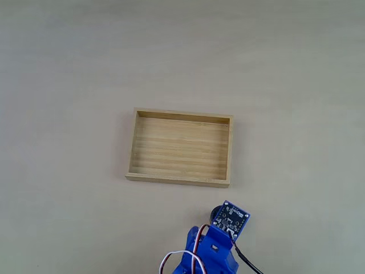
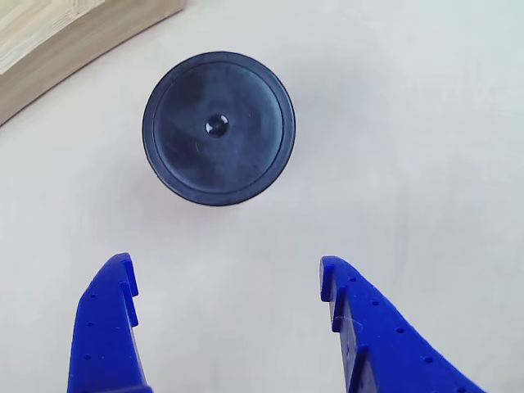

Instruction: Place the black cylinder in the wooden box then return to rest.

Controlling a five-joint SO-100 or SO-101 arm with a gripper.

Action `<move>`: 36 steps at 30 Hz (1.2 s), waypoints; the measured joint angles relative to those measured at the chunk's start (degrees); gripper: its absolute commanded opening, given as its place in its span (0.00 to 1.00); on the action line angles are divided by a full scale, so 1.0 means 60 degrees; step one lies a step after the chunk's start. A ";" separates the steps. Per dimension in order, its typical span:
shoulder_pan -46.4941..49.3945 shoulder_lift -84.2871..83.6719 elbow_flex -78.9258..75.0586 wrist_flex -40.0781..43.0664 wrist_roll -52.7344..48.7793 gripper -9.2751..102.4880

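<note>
Fixed view first: one wooden box (image 1: 180,148) sits near the middle of the pale table (image 1: 296,85), a shallow rectangle of light wood with low walls and a striped grain floor, nothing inside it. Toward the table's near edge, just below the box's lower right corner, a blue arm (image 1: 208,257) reaches in, carrying a square blue circuit board (image 1: 232,218) with dark chips, a black cable and red and white wires trailing from it. Peeking out at the board's left side is a sliver of the one black cylinder (image 1: 215,213), standing on the table outside the box and close to its near wall.

From the other view, the black cylinder (image 2: 218,127) stands upright, short and round, its flat matte top ringed by a raised rim with a small dimple at the centre. The hand (image 2: 228,282) is spread wide, its two blue plastic fingers (image 2: 110,319) dotted with small holes, both tips short of the cylinder and not touching it. A corner of the wooden box (image 2: 74,33) shows at upper left, apart from the cylinder.
</note>
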 measured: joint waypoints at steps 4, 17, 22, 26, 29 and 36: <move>0.0000 0.0381 0.0000 -0.0645 0.0059 0.38; -0.0337 0.1069 0.0000 -0.2007 0.0337 0.38; -0.0337 0.1245 0.0000 -0.2388 0.0469 0.38; -0.0337 0.1245 0.0000 -0.2754 0.0630 0.37; -0.0337 0.1304 0.0015 -0.3223 0.0835 0.35; -0.0337 0.1362 0.0205 -0.3589 0.1011 0.35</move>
